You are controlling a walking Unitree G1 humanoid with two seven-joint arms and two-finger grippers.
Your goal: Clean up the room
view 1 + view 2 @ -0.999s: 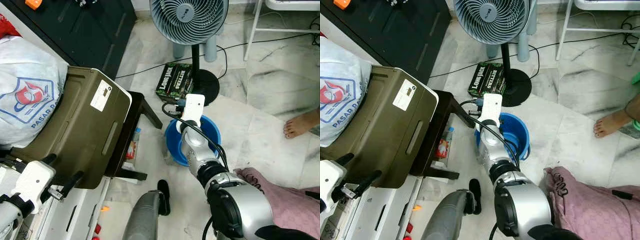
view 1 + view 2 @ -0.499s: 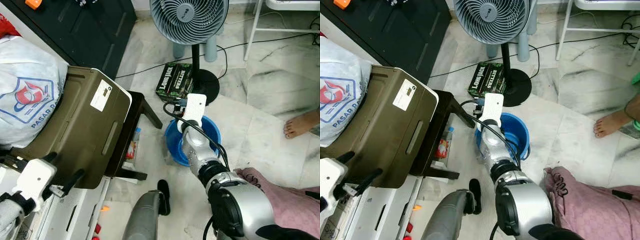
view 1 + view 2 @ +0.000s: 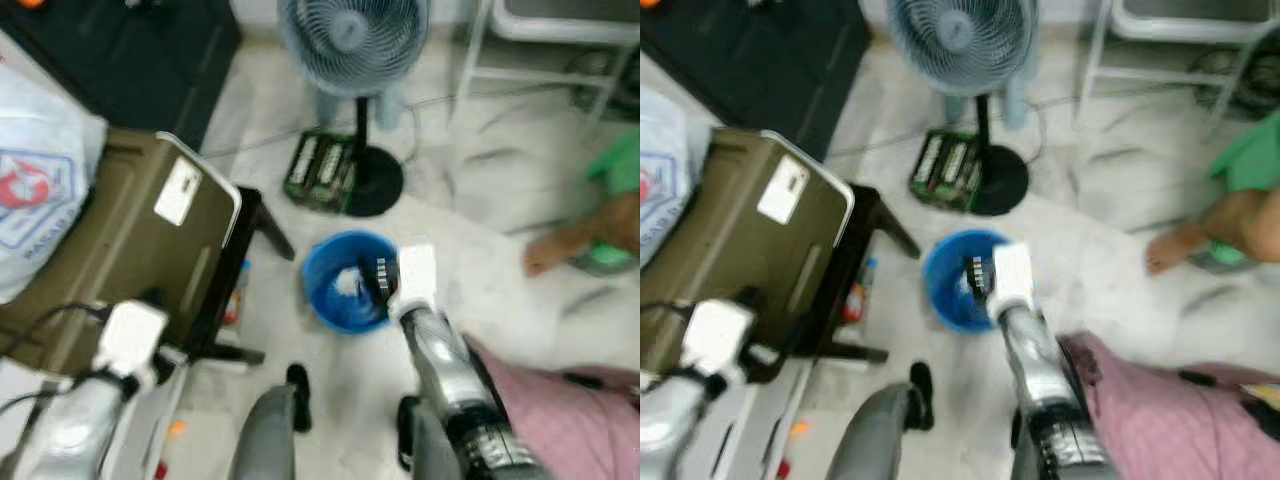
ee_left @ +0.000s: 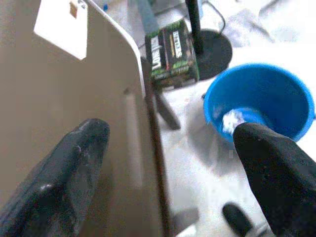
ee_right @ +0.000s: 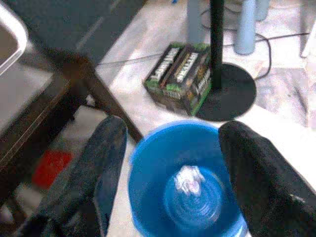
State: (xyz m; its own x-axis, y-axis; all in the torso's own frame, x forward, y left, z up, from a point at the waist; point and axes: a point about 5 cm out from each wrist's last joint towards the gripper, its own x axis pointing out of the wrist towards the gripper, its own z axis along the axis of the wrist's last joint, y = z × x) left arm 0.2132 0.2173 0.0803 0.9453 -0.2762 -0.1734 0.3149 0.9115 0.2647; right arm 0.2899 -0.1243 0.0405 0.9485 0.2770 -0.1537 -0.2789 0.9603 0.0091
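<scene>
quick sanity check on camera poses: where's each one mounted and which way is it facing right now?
Eye views: head stereo pair, looking down at the floor; right gripper over blue bucket, left gripper by olive case.
Left wrist view: between open fingers, case beside bucket.
Right wrist view: open fingers above bucket, white wad inside.
All share the bucket.

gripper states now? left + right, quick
Left gripper: open, empty, beside the olive bin.
Right gripper: open, empty, above the blue bucket, which holds a crumpled white scrap.

Home room: marble floor (image 3: 480, 200), pedestal fan (image 3: 352, 40), blue bucket (image 3: 345, 283).
</scene>
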